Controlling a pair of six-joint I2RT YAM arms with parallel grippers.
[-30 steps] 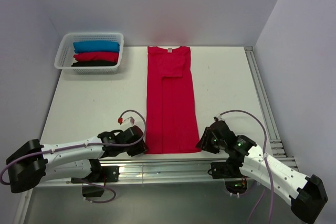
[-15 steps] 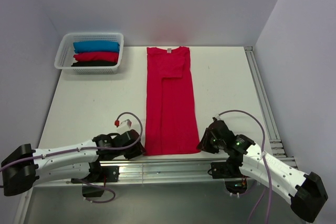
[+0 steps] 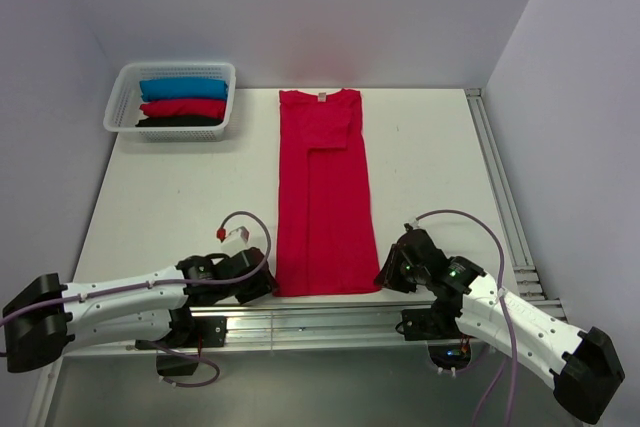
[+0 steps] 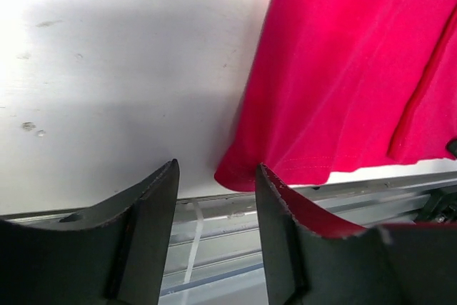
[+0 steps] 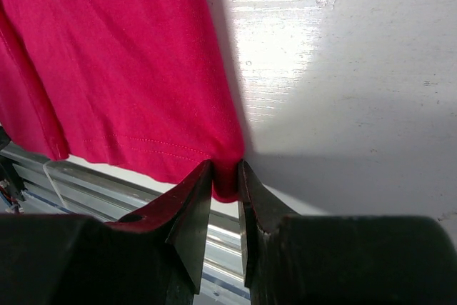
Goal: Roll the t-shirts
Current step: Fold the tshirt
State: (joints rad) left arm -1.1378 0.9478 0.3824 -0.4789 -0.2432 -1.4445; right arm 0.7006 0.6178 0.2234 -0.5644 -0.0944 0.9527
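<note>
A crimson-red t-shirt (image 3: 325,197) lies folded into a long strip down the middle of the table, its pale neck label at the far end. My left gripper (image 3: 268,285) is open at the shirt's near left corner; in the left wrist view the corner (image 4: 239,176) lies between and just past the open fingers (image 4: 278,205). My right gripper (image 3: 385,275) is shut on the near right corner; in the right wrist view the red hem (image 5: 227,176) is pinched between the two fingertips.
A white lattice basket (image 3: 119,107) at the back left holds rolled blue (image 3: 183,88), red (image 3: 183,107) and black (image 3: 180,121) shirts. A metal rail (image 3: 330,319) runs along the table's near edge, another down the right side (image 3: 497,187).
My left gripper has moved slightly to the left at the shirt's left corner. The right gripper has stayed at the right corner.
</note>
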